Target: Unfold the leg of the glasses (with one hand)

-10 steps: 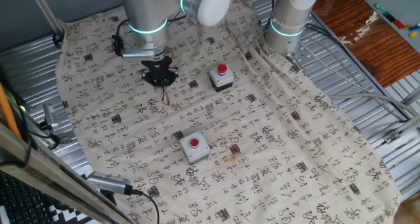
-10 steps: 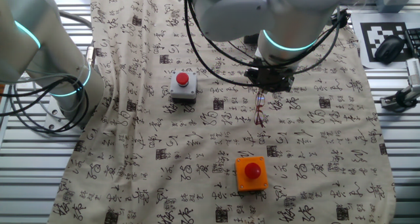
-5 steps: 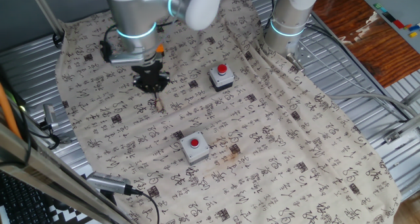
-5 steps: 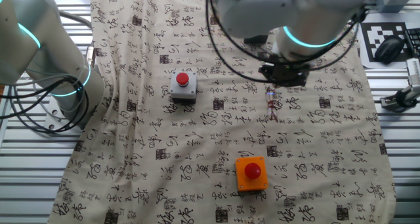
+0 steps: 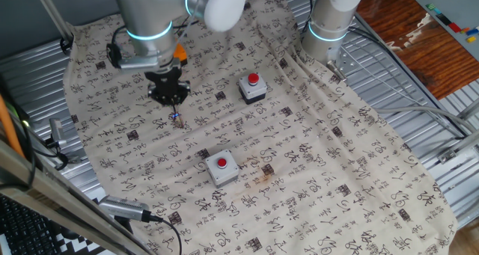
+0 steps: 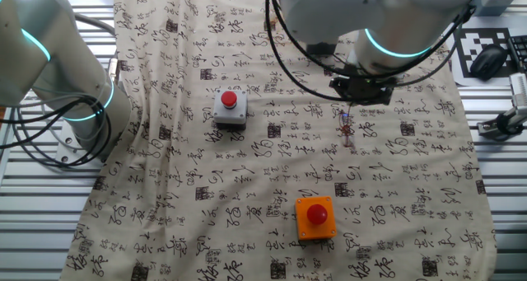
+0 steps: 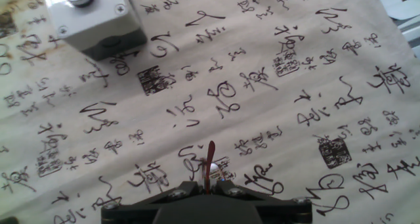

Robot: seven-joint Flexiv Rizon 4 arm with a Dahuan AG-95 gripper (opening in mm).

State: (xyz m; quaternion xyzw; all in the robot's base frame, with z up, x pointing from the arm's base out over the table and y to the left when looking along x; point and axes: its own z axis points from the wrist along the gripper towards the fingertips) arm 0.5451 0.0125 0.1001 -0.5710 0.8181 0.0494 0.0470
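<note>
Hanging from the closed fingers [image 5: 173,105], the glasses [image 5: 177,118] dangle just below the tips, pinched by a thin reddish part that shows between the fingers in the hand view [image 7: 210,163], above the cloth. The desk is covered by a beige cloth [image 5: 314,165] printed with black calligraphy, with two grey button boxes with red buttons [image 5: 253,88] [image 5: 221,167] on it; a second arm's base [image 5: 333,19] stands at the far edge beside ribbed metal framing.

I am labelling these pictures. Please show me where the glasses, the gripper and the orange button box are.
glasses [image 6: 347,131], the other fixed view, on the thin frame hanging below the gripper.
gripper [image 5: 171,100], one fixed view, between the fingertips.
orange button box [image 6: 316,217], the other fixed view, its top.
</note>
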